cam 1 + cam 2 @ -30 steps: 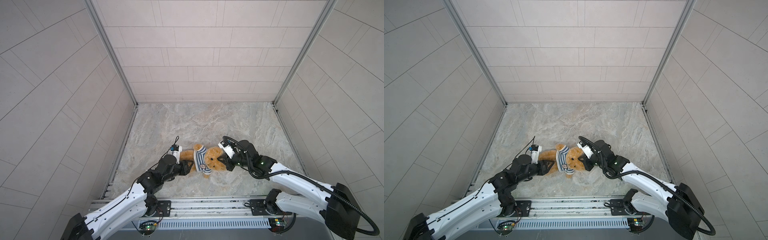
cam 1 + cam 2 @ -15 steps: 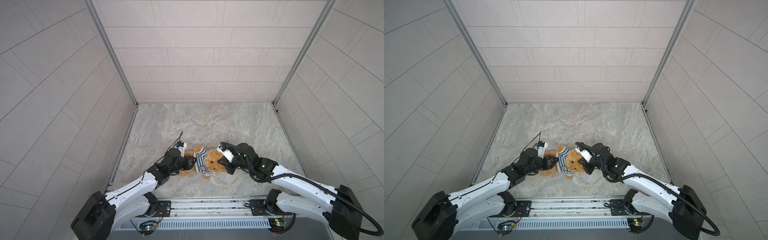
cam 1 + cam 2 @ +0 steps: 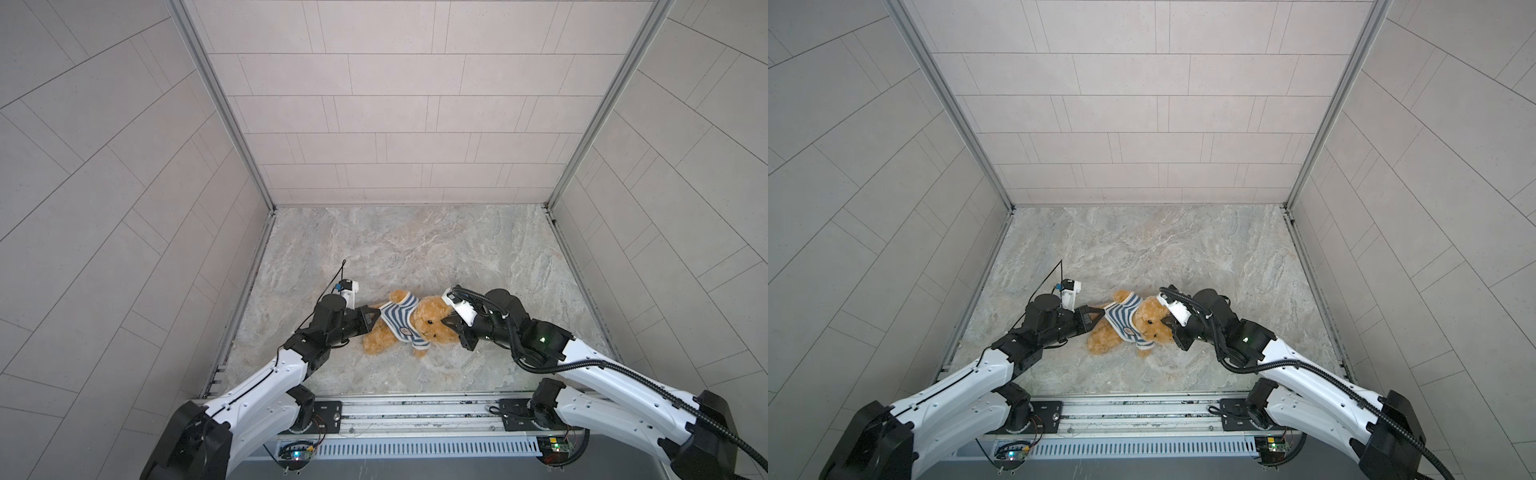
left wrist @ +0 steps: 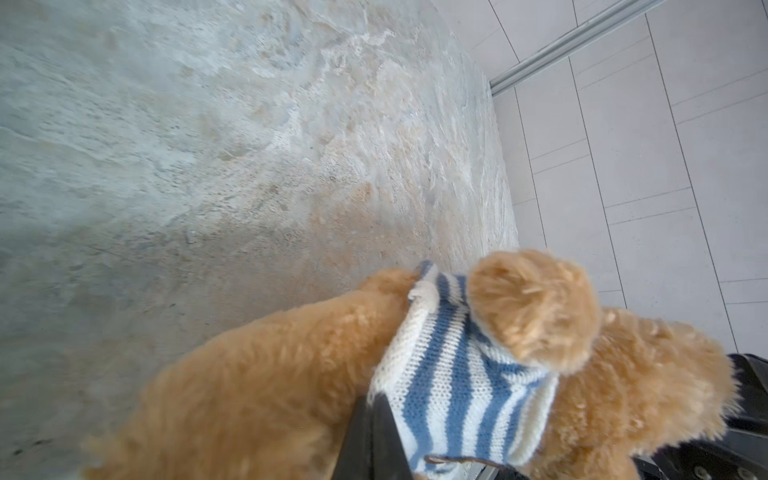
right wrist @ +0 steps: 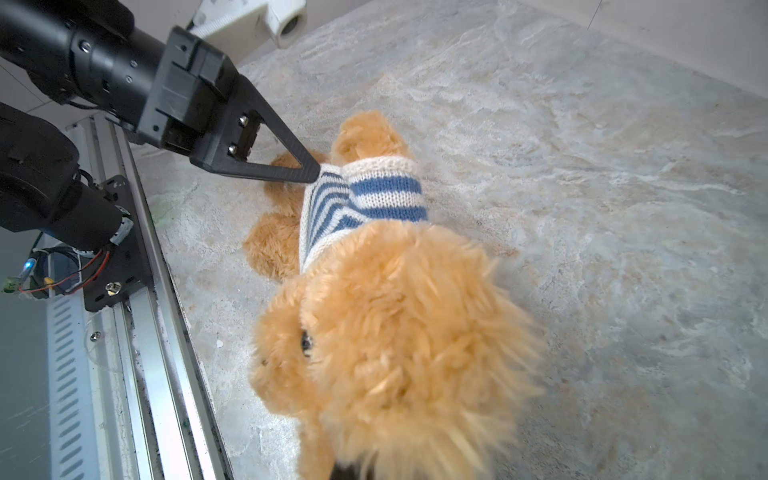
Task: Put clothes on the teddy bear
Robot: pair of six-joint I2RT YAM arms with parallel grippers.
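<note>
Top views: the bear [image 3: 384, 338] is lying on its back near the front of the surface [image 3: 415, 249], head toward the right arm, legs toward the left arm. It is wearing the shirt [image 3: 401, 318] over its chest, both arms poking through the sleeves, while its belly and legs are showing bare. The left pincer [image 3: 377, 317] is meeting the shirt's hem, and the right pincer [image 3: 448, 322] is pressing into the head. The other top view is giving the same layout: bear [image 3: 1104, 340], shirt [image 3: 1123, 318], left pincer [image 3: 1098, 315], right pincer [image 3: 1167, 321]. A second earlier the left pincer was standing open, nearer the front, over the legs; it has since moved toward the back wall and closed. Left wrist view: the left pincer [image 4: 376, 409], its jaws together, is pinching the hem of the shirt [image 4: 453, 374] against the bear [image 4: 249, 374]. Right wrist view: the left pincer [image 5: 313, 173] is tapering to a closed tip at the edge of the shirt [image 5: 365, 199]. The head of the bear [image 5: 395, 332] is filling the foreground, and the right pincer [image 5: 349, 469], mostly buried in fur, is closing narrowly on it. The new grip is probably preparing a pull of the hem toward the legs while the right arm is anchoring the head; dressing is looking nearly finished.
</note>
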